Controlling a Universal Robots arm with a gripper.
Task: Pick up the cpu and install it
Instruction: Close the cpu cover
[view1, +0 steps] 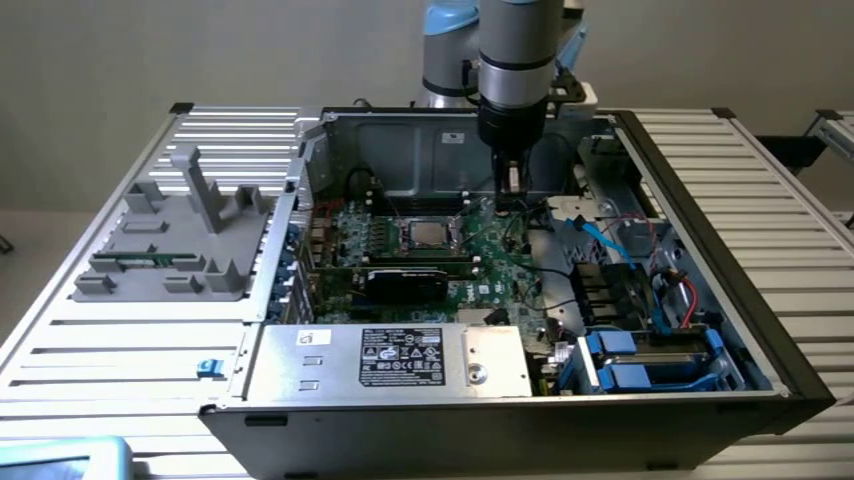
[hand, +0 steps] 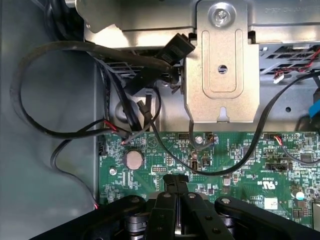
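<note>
We count one cpu (view1: 427, 234) lying flat on the one green board (view1: 501, 265); our one gripper (view1: 511, 193) hangs near it, two fingers (hand: 170, 186) pressed together, holding nothing.

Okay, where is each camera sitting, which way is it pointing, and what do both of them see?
Exterior view: off the arm, raised, looking down into the open computer case; the arm and its shut end effector hang to the exterior view's right of the cpu.
Wrist view: on the wrist, looking along the end effector at the motherboard and a metal bracket.
Shared: the end effector and the motherboard.
</note>
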